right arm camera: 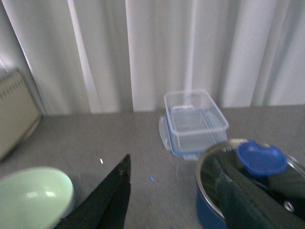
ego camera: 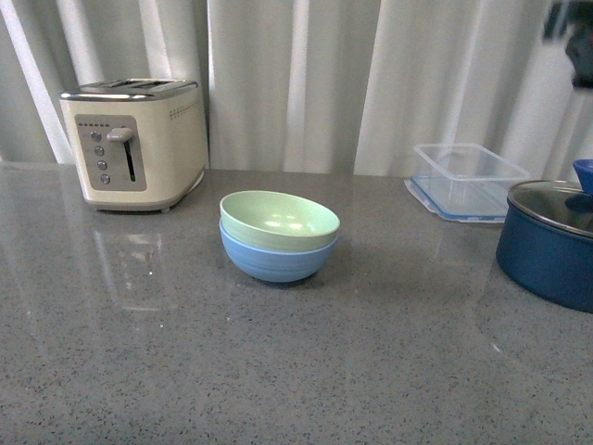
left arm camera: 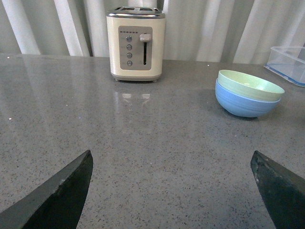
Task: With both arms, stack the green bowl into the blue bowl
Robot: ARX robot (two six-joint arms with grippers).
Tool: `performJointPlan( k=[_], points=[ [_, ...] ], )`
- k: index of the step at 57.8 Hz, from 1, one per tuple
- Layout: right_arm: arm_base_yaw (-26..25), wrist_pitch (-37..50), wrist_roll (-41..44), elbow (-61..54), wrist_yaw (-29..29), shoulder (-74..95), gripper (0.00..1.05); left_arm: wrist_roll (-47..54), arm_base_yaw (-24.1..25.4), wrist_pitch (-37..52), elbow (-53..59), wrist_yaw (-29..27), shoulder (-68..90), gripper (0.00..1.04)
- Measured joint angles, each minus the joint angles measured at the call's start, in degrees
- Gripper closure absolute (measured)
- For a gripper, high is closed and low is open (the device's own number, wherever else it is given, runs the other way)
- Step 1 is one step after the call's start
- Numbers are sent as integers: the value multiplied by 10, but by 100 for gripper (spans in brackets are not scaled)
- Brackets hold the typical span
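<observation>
The green bowl (ego camera: 280,219) sits inside the blue bowl (ego camera: 276,260), with the toaster (ego camera: 139,144) at its 10 o'clock. Stacking looks done. The left gripper (left arm camera: 170,155) and right gripper (right arm camera: 172,162) are spread wide and hold nothing. Next, they probably just need to back off.

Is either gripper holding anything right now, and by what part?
Nothing is held. Both the left gripper and right gripper are open and empty; the green bowl sits untouched inside the blue bowl.
</observation>
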State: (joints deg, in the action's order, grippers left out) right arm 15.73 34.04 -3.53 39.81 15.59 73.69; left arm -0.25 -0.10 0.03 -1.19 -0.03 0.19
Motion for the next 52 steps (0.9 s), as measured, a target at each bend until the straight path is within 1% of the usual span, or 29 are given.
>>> performJointPlan(
  k=[4, 5, 7, 10, 15, 16, 27, 44, 48, 52],
  points=[
    [-13, 18, 17, -56, -18, -24, 70, 0, 0, 0, 0, 0, 0, 7],
    [-15, 21, 18, -63, -20, -28, 72, 0, 0, 0, 0, 0, 0, 7],
    [-23, 31, 23, -87, -30, -47, 79, 0, 0, 0, 0, 0, 0, 7],
    [-31, 40, 26, -110, -37, -67, 86, 0, 0, 0, 0, 0, 0, 7],
    [-50, 54, 29, -156, -49, -104, 102, 0, 0, 0, 0, 0, 0, 7],
    [-52, 55, 30, -161, -51, -107, 104, 0, 0, 0, 0, 0, 0, 7],
    [-80, 63, 33, -241, -82, -170, 104, 0, 0, 0, 0, 0, 0, 7],
    [-109, 49, 33, -310, -108, -255, 104, 0, 0, 0, 0, 0, 0, 7],
    [-135, 38, 34, -322, -146, -277, 104, 0, 0, 0, 0, 0, 0, 7],
    [-149, 29, 34, -332, -152, -297, 104, 0, 0, 0, 0, 0, 0, 7]
  ],
)
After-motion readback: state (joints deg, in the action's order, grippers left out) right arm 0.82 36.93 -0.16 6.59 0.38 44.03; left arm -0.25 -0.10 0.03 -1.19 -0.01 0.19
